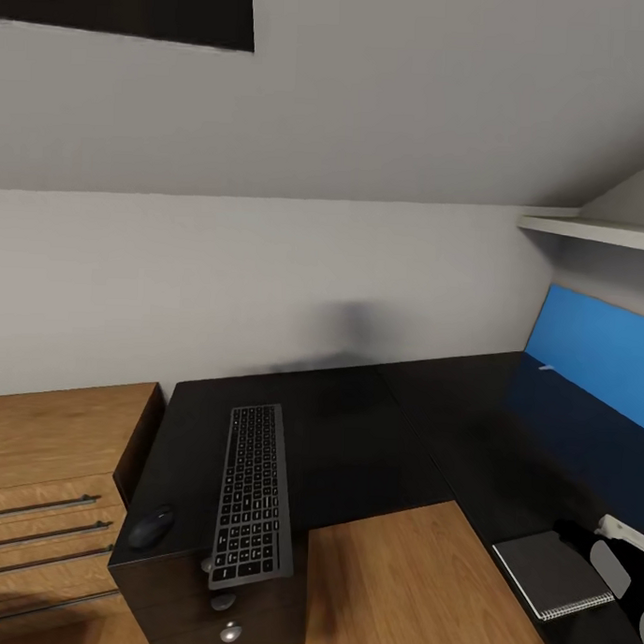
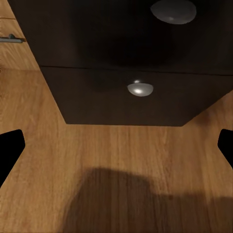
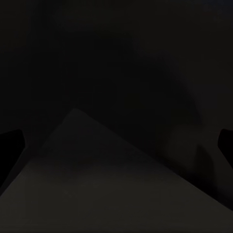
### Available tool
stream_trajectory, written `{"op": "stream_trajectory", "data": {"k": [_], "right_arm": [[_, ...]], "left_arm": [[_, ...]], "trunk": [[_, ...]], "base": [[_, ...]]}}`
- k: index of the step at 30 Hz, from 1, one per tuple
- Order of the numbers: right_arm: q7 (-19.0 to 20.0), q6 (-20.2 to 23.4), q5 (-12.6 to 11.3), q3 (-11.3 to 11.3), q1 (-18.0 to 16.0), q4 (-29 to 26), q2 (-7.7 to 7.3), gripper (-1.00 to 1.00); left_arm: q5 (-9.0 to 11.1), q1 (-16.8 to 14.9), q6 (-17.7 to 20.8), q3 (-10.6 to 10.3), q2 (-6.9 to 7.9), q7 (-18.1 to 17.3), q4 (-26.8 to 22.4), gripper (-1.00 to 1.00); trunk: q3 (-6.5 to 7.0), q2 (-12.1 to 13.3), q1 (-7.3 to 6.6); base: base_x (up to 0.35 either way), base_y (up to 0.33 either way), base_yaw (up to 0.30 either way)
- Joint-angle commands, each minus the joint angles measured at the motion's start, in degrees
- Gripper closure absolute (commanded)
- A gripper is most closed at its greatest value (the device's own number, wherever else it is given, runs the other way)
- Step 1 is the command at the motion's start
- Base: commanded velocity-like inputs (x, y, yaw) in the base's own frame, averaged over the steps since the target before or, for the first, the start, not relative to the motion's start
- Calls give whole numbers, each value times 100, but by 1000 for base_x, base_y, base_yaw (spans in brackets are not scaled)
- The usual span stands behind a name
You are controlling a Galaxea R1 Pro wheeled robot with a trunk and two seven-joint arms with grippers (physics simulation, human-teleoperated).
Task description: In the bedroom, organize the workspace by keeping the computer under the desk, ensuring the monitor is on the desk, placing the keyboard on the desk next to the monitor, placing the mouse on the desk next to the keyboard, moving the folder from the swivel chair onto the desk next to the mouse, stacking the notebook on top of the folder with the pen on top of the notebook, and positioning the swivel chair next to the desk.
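desk (image 1: 373,437): black top, blue back panel
keyboard (image 1: 252,492): dark keys, grey frame
mouse (image 1: 151,526): black
notebook (image 1: 553,574): dark grey cover, pale spiral edge
drawer unit (image 2: 126,97): black, silver round knobs
cabinet (image 1: 43,478): light wood grain, dark metal handles
floor (image 2: 116,160): warm wood planks, dark shadow patch
wall (image 1: 268,263): pale grey
shelf (image 1: 588,228): white
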Motion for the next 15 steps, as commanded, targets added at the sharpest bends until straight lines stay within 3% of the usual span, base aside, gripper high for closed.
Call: {"op": "stream_trajectory", "data": {"k": [1,15], "right_arm": [[-29,26,-60,1,-1,-14,0,-100],[-29,23,-60,9,-1,-13,8,-100]], "left_arm": [[11,-3,-17,-48,7,48,-1,-100],[13,-3,-17,-57,23,38,29,-100]], "trunk": [[-6,-4,0],[-6,-4,0]], "base": [[0,0,0],[10,13,0]]}}
